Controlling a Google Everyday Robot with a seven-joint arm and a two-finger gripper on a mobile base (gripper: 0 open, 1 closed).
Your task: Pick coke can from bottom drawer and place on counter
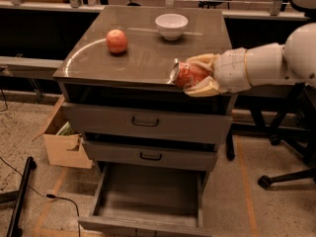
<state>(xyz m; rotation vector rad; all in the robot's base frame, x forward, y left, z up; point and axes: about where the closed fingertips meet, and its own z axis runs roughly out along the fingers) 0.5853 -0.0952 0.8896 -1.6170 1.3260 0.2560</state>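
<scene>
From where I stand, the arm (256,65) reaches in from the right, level with the top of the desk (148,53). Its pale hand (191,76) sits at the desk's front edge, close to the front right corner. The hand is pinching the can (185,74): one finger lies over the top of it and the other runs underneath. The can lies sideways between them, its silver end pointing left towards the middle of the front edge. Only the left half of the red body sticks out past the fingertips; the rest is tucked inside the grip. The can is right over the lip of the desk, and I cannot tell whether it touches the surface or hangs just above it.

Farther back on the desk, an apple (117,41) rests towards the left edge, and a white bowl (172,25) stands near the back edge, about midway across. Both are well apart from the hand.

Below, the two upper drawers (145,122) are partly pulled out, and the bottom drawer (150,196) is out farthest, showing a bare grey floor. A cardboard box (64,142) sits on the floor beside the desk's left side.
</scene>
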